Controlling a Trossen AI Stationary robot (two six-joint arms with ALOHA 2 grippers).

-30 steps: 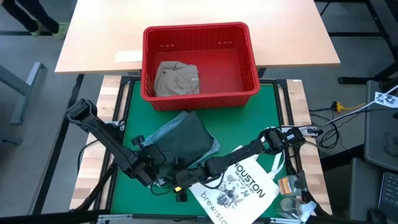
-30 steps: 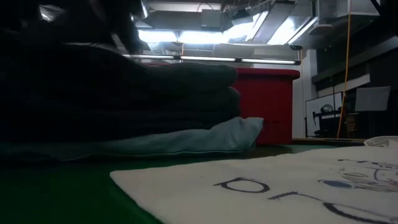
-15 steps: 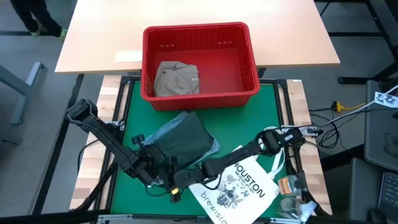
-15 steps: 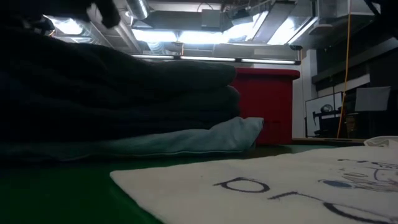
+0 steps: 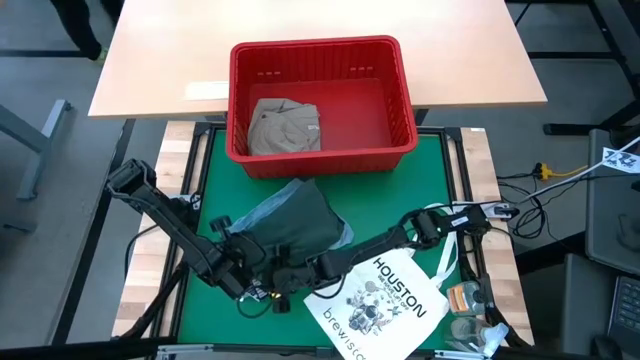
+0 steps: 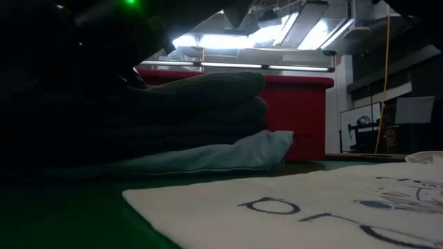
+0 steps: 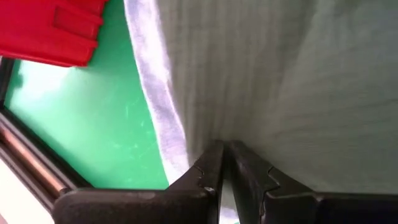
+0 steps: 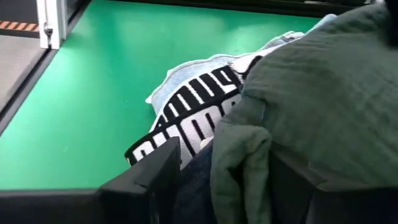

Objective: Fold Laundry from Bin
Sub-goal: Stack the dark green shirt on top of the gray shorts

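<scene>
So the laundry is split up right now. A folded dark green garment [image 5: 295, 225] sits on top of a stack in the middle of the green mat [image 5: 400, 185], with a light blue denim piece [image 6: 221, 153] underneath it poking out along the edges. From the right wrist view you can also see a black-and-white lettered band [image 8: 186, 118] sticking out from under the green fabric. One khaki-tan garment [image 5: 283, 125] is lying in the left part of the red bin [image 5: 322, 52], which stands on the far edge of the mat, just beyond the stack.

The left gripper [image 7: 225, 163] is at the stack's near-left edge, fingers pressed together with hardly any gap, right up against the light-coloured hem. Can't really tell whether any cloth is pinched between them.

The right gripper [image 8: 217, 177] is at the near edge of the stack, jaws spread apart, with a rolled fold of the green garment sitting between the fingers [image 8: 152, 177]. They aren't clamped on it.

The white HOUSTON tote bag [image 5: 385, 300] lies flat on the mat just beside the stack, on its near-right side, under the right arm.
</scene>
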